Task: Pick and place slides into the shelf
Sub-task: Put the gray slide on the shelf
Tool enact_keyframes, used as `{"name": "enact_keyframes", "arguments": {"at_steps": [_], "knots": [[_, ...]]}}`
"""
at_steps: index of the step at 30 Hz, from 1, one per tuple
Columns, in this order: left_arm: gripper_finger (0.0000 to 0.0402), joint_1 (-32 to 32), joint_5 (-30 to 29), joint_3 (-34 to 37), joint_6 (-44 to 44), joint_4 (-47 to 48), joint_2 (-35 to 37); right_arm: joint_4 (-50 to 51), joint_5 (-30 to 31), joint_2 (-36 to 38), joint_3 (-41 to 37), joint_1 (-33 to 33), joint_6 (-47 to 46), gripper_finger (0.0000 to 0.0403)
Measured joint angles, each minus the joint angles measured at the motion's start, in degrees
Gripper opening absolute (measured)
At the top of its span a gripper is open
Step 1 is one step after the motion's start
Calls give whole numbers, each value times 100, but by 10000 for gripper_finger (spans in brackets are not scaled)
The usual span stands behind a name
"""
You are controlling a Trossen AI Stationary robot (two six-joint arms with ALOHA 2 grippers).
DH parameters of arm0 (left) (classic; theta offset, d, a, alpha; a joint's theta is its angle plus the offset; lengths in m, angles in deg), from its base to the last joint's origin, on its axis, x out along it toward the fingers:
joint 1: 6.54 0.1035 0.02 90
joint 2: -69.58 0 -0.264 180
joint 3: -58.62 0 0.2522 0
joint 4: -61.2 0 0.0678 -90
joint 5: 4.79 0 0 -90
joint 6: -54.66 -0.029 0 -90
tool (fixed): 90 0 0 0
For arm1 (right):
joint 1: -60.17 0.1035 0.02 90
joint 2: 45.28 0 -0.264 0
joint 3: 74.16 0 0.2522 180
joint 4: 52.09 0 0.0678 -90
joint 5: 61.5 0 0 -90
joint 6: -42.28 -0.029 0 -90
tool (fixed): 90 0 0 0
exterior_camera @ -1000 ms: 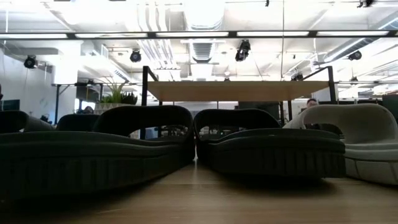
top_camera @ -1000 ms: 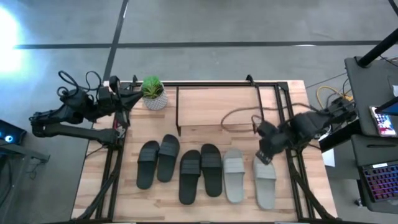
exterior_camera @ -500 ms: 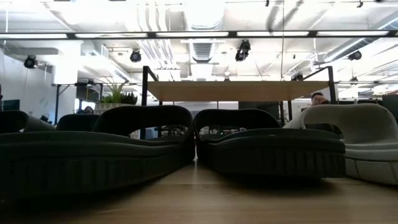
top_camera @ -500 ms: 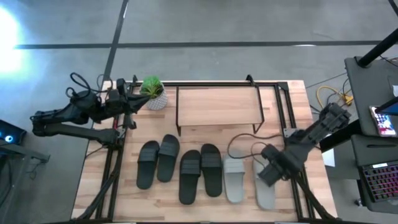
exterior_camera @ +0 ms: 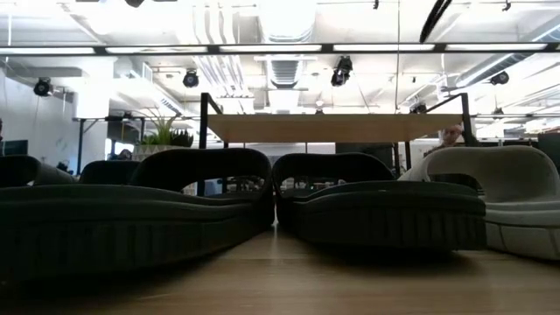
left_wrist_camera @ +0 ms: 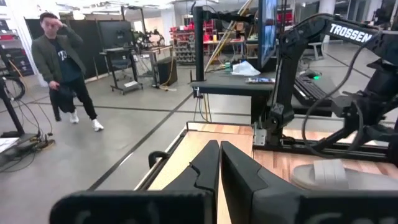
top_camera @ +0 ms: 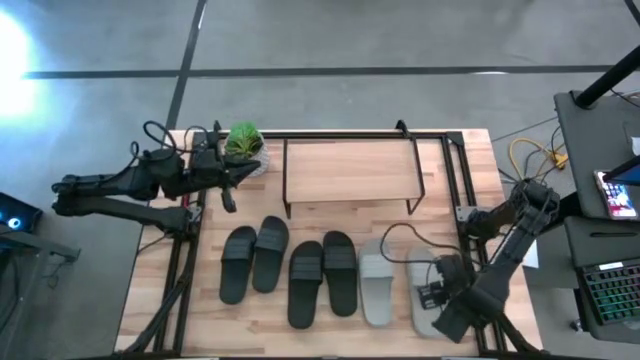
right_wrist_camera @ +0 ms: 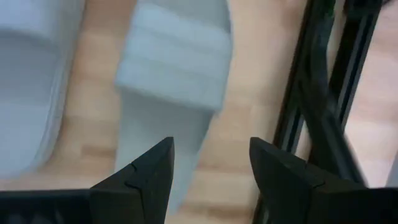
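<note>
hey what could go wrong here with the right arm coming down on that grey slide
The right hand is open over the outer grey slide, whose pair mate lies close beside it, so a finger could nudge that one. The table's black frame rail also runs close alongside; a finger might catch it.

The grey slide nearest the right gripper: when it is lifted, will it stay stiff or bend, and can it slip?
The grey slide looks like moulded foam, so probably light and slightly bendy. Its matte surface should grip fairly well. The right gripper hangs open over its middle; lifted there, the ends may droop.
</note>
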Motion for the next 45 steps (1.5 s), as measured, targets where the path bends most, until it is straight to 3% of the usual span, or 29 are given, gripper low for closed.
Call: {"name": "enact_keyframes", "arguments": {"at_steps": [2,7,13,17,21,27,31,36,40,45], "knots": [[0,2,-1,0,0,1,-40,-24,172,-23,134,-100,-39,201],[0,0,-3,0,4,-8,-160,-130,1900,-148,616,-134,196,201],[0,0,-5,0,9,-20,-211,-11,2767,-347,1102,-177,160,201],[0,1,-11,0,17,-162,-241,222,3883,-487,1388,-233,288,201],[0,1,-12,-7,20,-210,-259,637,3975,-608,1603,-267,127,201],[0,2,-16,-91,298,-358,-330,615,5040,-160,1186,-325,-575,201],[0,1,-16,-96,306,-633,-358,615,4842,233,976,-268,-232,201],[0,2,-16,-103,317,-983,-407,614,3171,709,666,-178,268,201],[0,0,-18,-103,307,-962,-484,610,1986,1070,279,-218,1248,201],[0,2,-58,-101,302,-949,-684,506,1071,1127,-290,-244,2470,201]]}}
